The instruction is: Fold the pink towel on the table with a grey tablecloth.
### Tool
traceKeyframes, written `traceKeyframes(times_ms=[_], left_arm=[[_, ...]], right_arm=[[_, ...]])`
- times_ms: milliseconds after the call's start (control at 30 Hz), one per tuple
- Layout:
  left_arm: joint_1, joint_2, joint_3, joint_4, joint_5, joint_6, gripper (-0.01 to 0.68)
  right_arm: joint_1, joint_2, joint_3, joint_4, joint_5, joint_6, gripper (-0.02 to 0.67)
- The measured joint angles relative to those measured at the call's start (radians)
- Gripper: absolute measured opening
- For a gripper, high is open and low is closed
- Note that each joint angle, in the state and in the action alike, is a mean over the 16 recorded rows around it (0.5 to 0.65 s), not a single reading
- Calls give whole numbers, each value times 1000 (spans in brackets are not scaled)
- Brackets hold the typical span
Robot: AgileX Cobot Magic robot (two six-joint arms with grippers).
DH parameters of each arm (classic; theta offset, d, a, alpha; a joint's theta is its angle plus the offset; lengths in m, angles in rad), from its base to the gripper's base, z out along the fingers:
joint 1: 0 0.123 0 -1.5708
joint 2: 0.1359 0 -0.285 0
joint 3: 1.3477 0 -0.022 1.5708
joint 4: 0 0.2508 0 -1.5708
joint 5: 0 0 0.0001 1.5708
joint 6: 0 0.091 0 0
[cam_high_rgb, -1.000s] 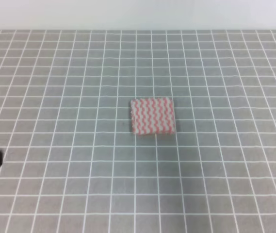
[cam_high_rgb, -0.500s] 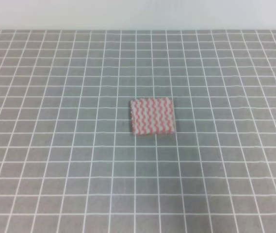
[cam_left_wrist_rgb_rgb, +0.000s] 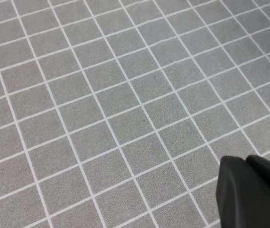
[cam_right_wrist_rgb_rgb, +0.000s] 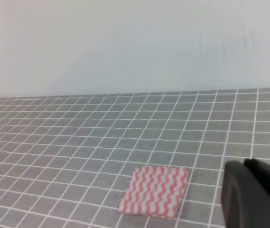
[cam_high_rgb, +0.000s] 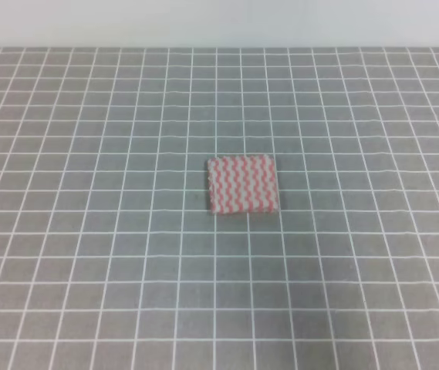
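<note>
The pink towel [cam_high_rgb: 241,184] lies flat in the middle of the table with a grey tablecloth [cam_high_rgb: 88,231], as a small rectangle about two grid squares wide. It also appears in the right wrist view, towel [cam_right_wrist_rgb_rgb: 156,190], low in the frame, left of a black piece of my right gripper [cam_right_wrist_rgb_rgb: 253,194]. My left gripper [cam_left_wrist_rgb_rgb: 251,192] shows only as a black piece at the bottom right, over bare gridded cloth [cam_left_wrist_rgb_rgb: 101,104]. Neither gripper touches the towel. The frames do not show how the jaws stand.
A pale wall [cam_right_wrist_rgb_rgb: 125,42] rises behind the far edge of the table. Gridded grey cloth surrounds the towel on all sides. A sliver of black sits at the bottom left corner of the exterior view.
The dark left arm at the left edge of the exterior view has withdrawn downward, almost out of frame. The towel has not moved.
</note>
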Motion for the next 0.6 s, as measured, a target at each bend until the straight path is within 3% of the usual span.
traceKeyframes(times_ms=[267,600], left_arm=[[0,3,0,0,14,0,-1],[0,1,0,0,24,0,-1]], right_arm=[[0,3,0,-35,66,0,-16],[-5,-1,0,-277,-13,6,-17]])
